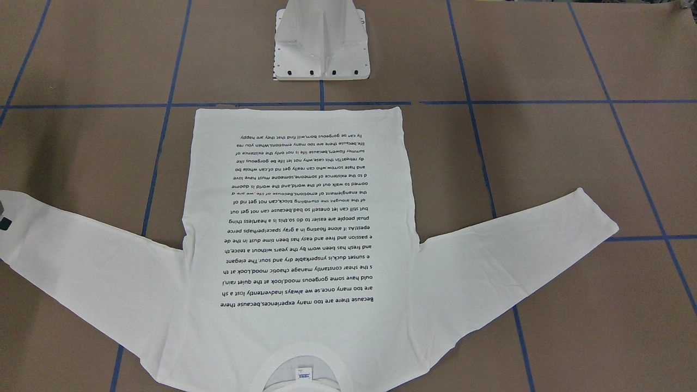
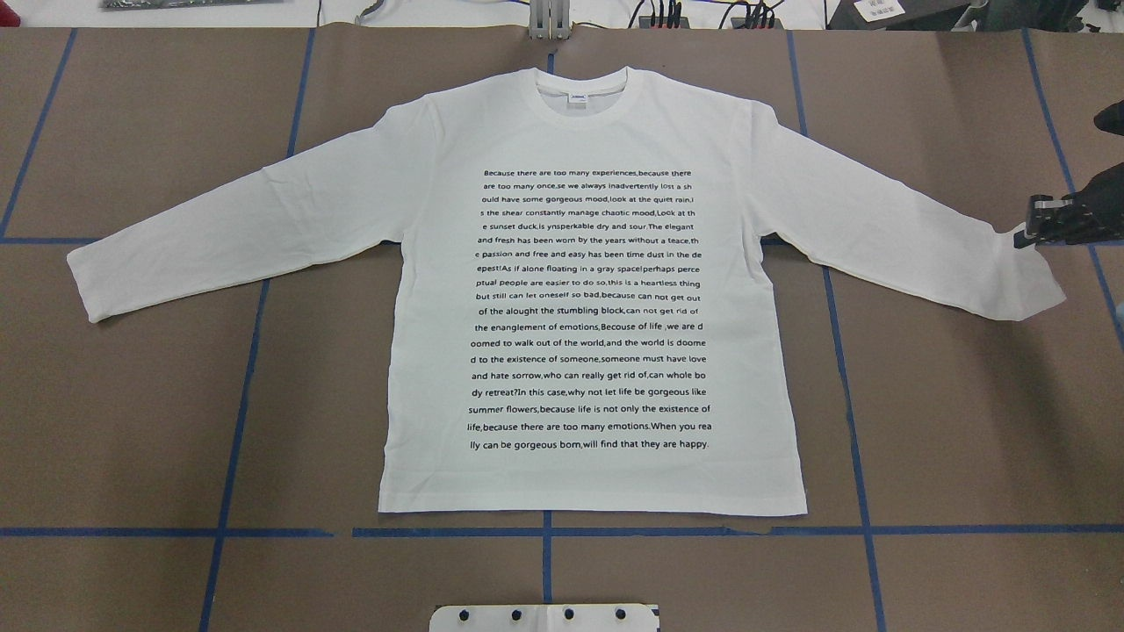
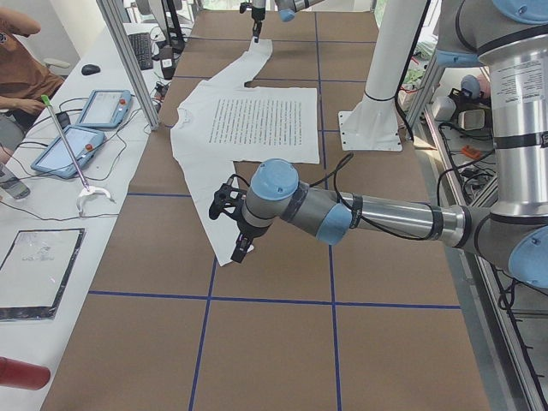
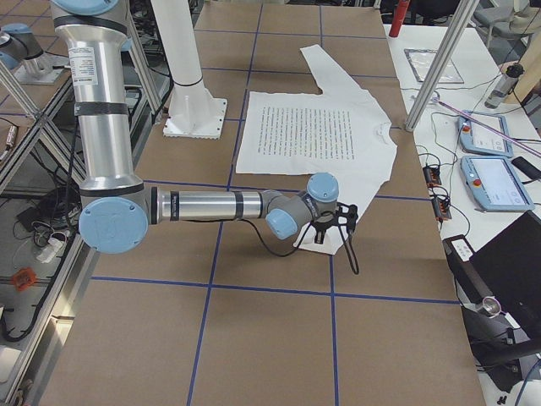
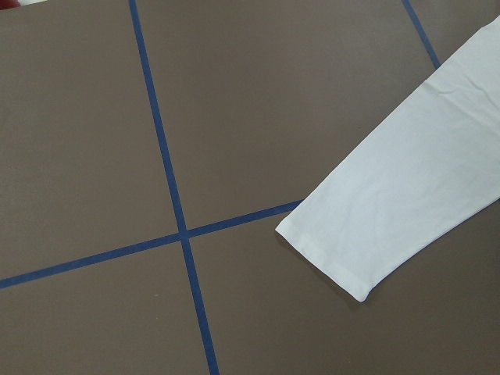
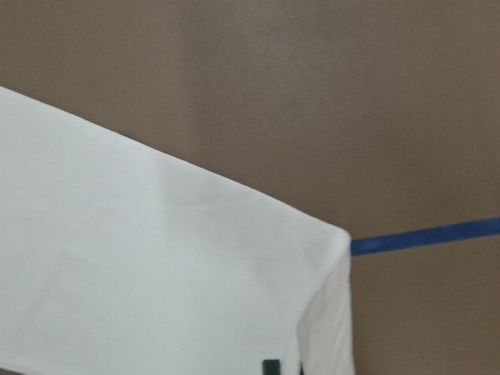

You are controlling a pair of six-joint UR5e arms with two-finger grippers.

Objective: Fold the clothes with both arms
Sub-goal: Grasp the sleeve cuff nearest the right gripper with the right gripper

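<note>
Nearest the lens in the front view, at bottom centre: collar (image 1: 305,351) of shirt (image 1: 207,190). Lies spread flat and print-up across the middle of table (image 1: 544,163), hem toward pedestal (image 1: 321,49), sleeves splayed out to either side, likely to offer one side to each arm.

At right edge of the overhead view, right gripper (image 2: 1034,226) down on the upper corner of right cuff (image 2: 1027,290). Looks pinched shut on that corner, the cloth there raised a little off the table. Probably the start of drawing this sleeve in over the body.

At far left of the same view, left cuff (image 2: 88,290) flat and untouched. In the left side view, left gripper (image 3: 241,248) poised above that cuff, apart from it, seemingly lined up for a matching grasp. Cannot tell whether fingers open or closed; none visible in its wrist view, only cuff and table.
</note>
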